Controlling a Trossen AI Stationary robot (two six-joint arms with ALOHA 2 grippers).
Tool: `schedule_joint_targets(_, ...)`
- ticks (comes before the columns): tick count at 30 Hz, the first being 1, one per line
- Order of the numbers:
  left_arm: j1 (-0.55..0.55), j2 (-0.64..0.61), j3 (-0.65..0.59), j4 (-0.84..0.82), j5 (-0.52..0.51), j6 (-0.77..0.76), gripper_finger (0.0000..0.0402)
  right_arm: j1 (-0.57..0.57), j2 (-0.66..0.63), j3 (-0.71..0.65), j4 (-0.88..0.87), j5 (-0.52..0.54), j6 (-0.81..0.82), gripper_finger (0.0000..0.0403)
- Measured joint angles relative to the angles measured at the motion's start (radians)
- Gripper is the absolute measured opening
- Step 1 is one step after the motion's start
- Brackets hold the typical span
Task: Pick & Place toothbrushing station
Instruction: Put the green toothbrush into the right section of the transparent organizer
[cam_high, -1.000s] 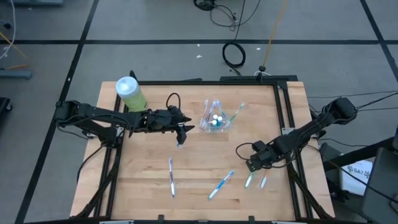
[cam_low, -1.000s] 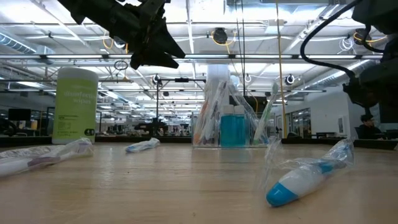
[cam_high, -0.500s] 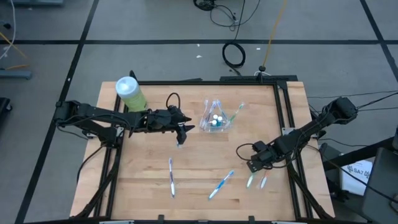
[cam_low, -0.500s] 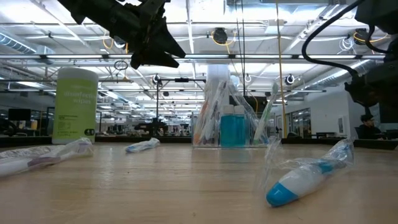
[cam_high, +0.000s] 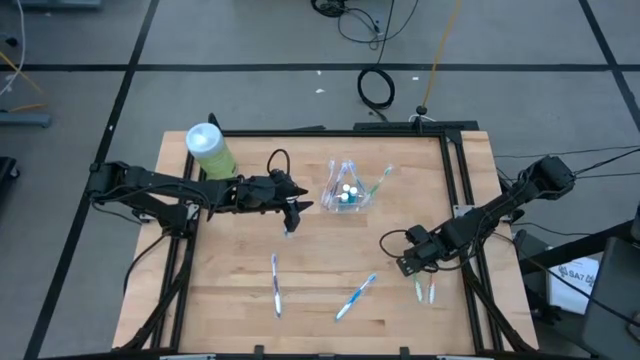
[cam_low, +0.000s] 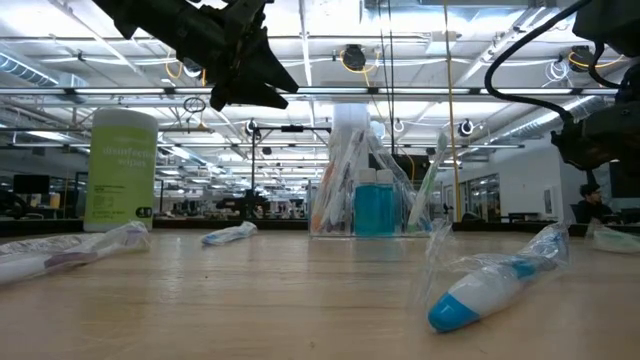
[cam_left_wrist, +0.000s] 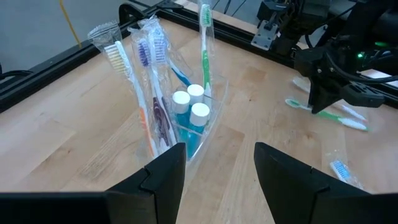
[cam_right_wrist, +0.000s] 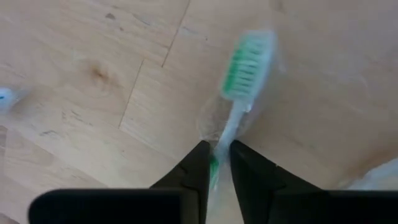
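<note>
The clear plastic cup (cam_high: 347, 190) stands at the table's far middle, holding several wrapped toothbrushes and white-capped teal tubes (cam_left_wrist: 189, 106). My left gripper (cam_high: 291, 208) hovers open just left of the cup, above a small bluish wrapped item (cam_high: 289, 229). My right gripper (cam_high: 405, 266) is low at the near right, shut on a green toothbrush (cam_right_wrist: 239, 87) in a clear wrapper. A second pale toothbrush (cam_high: 432, 292) lies beside it. A purple toothbrush (cam_high: 276, 283) and a blue one (cam_high: 356, 296) lie near the front edge. My right gripper pinches the green toothbrush's handle (cam_right_wrist: 216, 167) through its wrapper, between the two fingers (cam_right_wrist: 196, 163). The handle runs out from between the fingertips, and the bristle head (cam_right_wrist: 249, 62) points away from them. Whether it is clear of the wood, I cannot tell.
A large green canister with a white lid (cam_high: 210, 150) stands at the far left corner. Black rails (cam_high: 455, 180) frame the table. Bare wood lies in the middle between the arms.
My right gripper has shut on the green toothbrush. That toothbrush and the pale one beside it have shifted a little toward the table's right edge. The left arm has kept still.
</note>
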Motion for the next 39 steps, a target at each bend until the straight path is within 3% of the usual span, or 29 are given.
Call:
schedule_joint_targets(12, 0.000, 0.000, 0.000, -0.001, -0.004, 0.000, 0.0196, -0.001, -0.011, -0.001, 0.072, 0.030, -0.053, 0.0019)
schedule_joint_targets(18, 0.000, 0.000, 0.000, -0.001, -0.004, 0.000, 0.0196, -0.003, -0.031, -0.005, 0.188, 0.130, -0.117, 0.0017)
schedule_joint_targets(27, 0.000, 0.000, 0.000, 0.000, -0.005, -0.001, 0.0195, -0.051, -0.103, -0.004, 0.244, 0.196, -0.261, 0.0016)
schedule_joint_targets(33, 0.000, 0.000, 0.000, -0.001, -0.005, 0.002, 0.0196, -0.108, -0.156, -0.003, 0.315, 0.281, -0.439, 0.0016)
schedule_joint_targets(39, 0.000, 0.000, 0.000, 0.000, -0.005, 0.016, 0.0196, -0.189, -0.193, -0.001, 0.469, 0.368, -0.755, 0.0016)
